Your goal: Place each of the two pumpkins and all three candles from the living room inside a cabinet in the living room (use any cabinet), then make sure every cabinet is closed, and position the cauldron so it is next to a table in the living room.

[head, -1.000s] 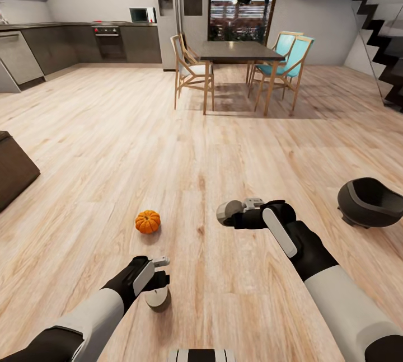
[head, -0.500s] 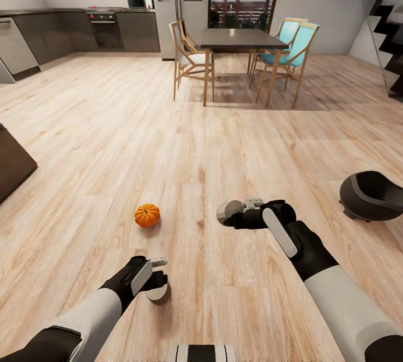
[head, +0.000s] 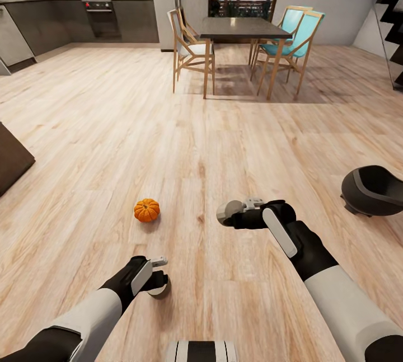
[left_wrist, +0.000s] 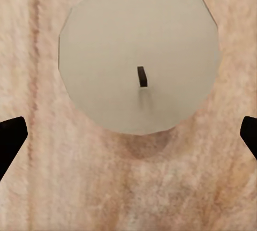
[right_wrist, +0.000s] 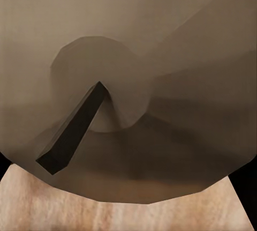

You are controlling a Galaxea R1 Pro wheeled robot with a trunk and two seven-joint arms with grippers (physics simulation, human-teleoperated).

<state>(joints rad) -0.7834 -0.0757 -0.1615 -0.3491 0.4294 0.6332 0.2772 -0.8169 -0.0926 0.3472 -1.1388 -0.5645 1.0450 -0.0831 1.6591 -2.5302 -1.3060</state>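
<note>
At the far left edge of the head view a dark brown block point(head: 12, 163) is cut off by the frame, and what it is cannot be told. Low on the left, the left gripper point(head: 159, 279) is held over a candle point(head: 159, 289) standing on the wooden floor point(head: 84, 127). From the left wrist view that candle point(left_wrist: 139, 54) is seen from straight above, its pale round top and small dark wick fully exposed, while the two dark fingertips point(left_wrist: 10, 140) are spread wide at either side and touch nothing.

Farther forward on the floor, between the two arms and well apart from both, one orange pumpkin point(head: 146, 210) is seen resting alone.

To the right of centre, the right gripper point(head: 232, 214) is closed around a second candle point(head: 228, 212), which is held off the floor with its pale end turned toward the left. In the right wrist view this candle point(right_wrist: 128, 70) is pressed close to the lens, wick point(right_wrist: 72, 134) slanting across it, and the fingers themselves are partly hidden.

At the right edge the black cauldron point(head: 372, 189) is set on the floor, its mouth open upward.

In the background a dining table point(head: 240, 29) with chairs point(head: 190, 54) is placed before a kitchen run point(head: 84, 18).
</note>
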